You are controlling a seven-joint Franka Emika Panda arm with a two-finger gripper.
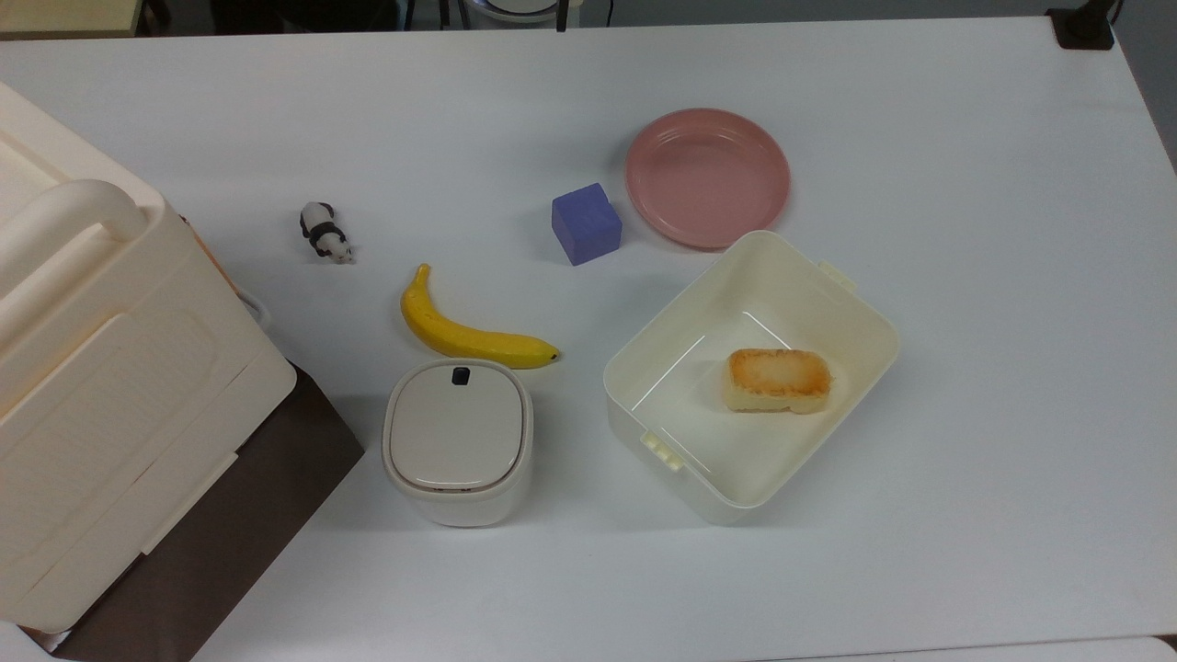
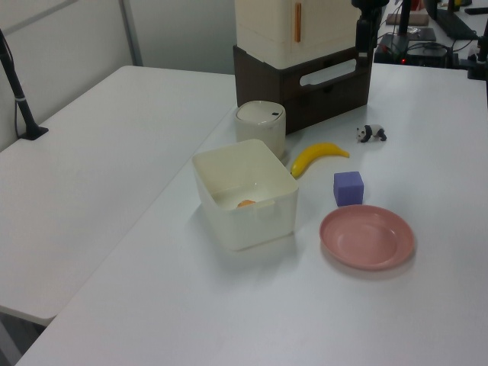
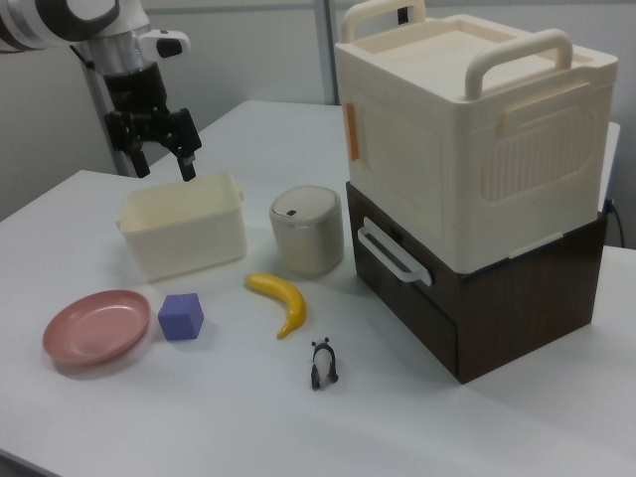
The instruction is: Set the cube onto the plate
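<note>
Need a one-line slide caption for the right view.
Open gripper hovers high, away from the cream tub; the cube sits beside the empty plate.

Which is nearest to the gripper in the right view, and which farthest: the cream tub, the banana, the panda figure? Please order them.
Measured from the gripper:
1. Cream tub, directly below it in this view only.
2. Banana, lower, toward the right view's right.
3. Panda figure, lowest, nearest the camera.

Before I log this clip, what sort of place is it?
Probably a robotics lab or office workspace: a robot arm with its gripper open hangs over a plain white table set with props, a toy panda, a cube and a plate; other desks with equipment stand behind.
</note>
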